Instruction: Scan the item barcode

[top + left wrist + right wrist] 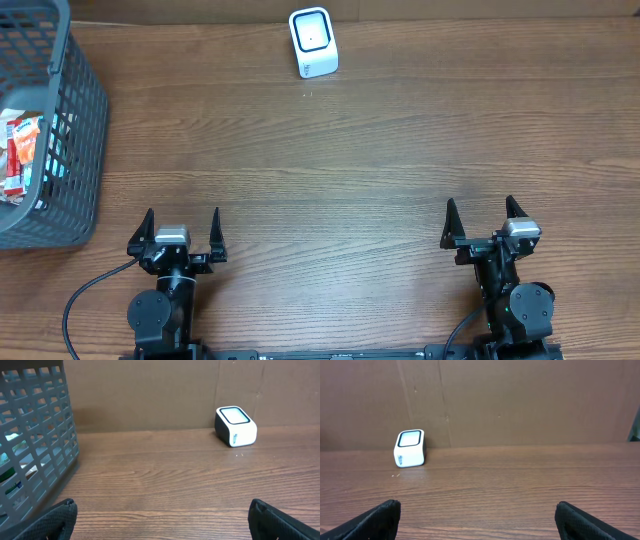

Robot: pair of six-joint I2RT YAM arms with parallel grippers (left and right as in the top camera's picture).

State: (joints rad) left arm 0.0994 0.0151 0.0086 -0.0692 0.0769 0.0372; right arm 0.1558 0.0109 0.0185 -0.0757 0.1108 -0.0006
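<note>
The packets [20, 155] with the barcodes lay in the grey mesh basket [78, 120] at the far left of the surface [330, 170]. They were red and white, heaped against the basket's right side, with something teal beside them. Through the mesh I could not make out any barcode. The basket ran off the left edge of the overhead view, so I saw only part of it.

My left tool [183, 214] sat at the near edge of the surface, close to the basket's near right corner but not touching it. The packets were to its left and further back, behind the basket wall. Its two black fingers stood wide apart, with only bare wood grain between them. From the left wrist camera the basket filled the left of the view.

The barcode scanner [313, 42] stood at the far edge of the surface, a small white box with a dark-framed window on its top face. It was well apart from the basket and from both tools, and sideways it fell roughly between the two of them.

My right tool [481, 205] sat at the near edge on the right, the furthest from the packets, with the whole width of the surface between. Its fingers were also spread wide over bare wood. A brown board closed off the surface behind the scanner.
</note>
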